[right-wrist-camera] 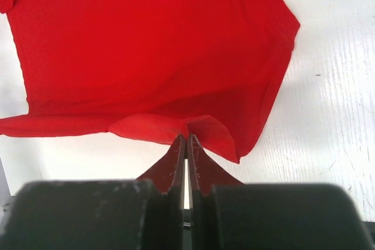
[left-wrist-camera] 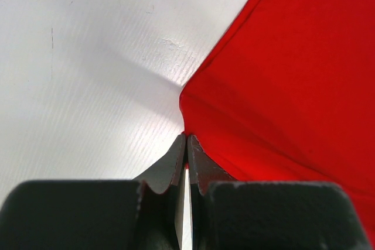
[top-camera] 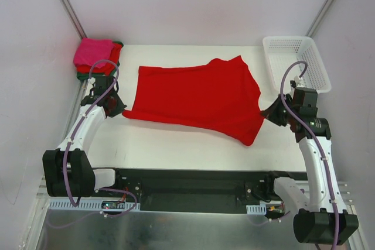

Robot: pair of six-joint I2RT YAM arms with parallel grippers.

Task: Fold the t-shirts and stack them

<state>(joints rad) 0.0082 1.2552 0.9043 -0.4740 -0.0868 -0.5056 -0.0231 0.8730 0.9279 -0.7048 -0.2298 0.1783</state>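
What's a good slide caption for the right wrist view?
Right claw shut on the folded edge of a bright red t-shirt lying on the white table.

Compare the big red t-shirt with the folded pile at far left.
The red t-shirt lies spread out; the pile is folded and stacked. The red t-shirt is one colour; the pile shows pink, red and dark green. The left gripper and right gripper pinch the red t-shirt; neither holds the pile. Both are cloth.

Bright red t-shirt (top-camera: 193, 95); pink, red, perhaps dark-green stack (top-camera: 95, 55); white basket (top-camera: 287, 38).
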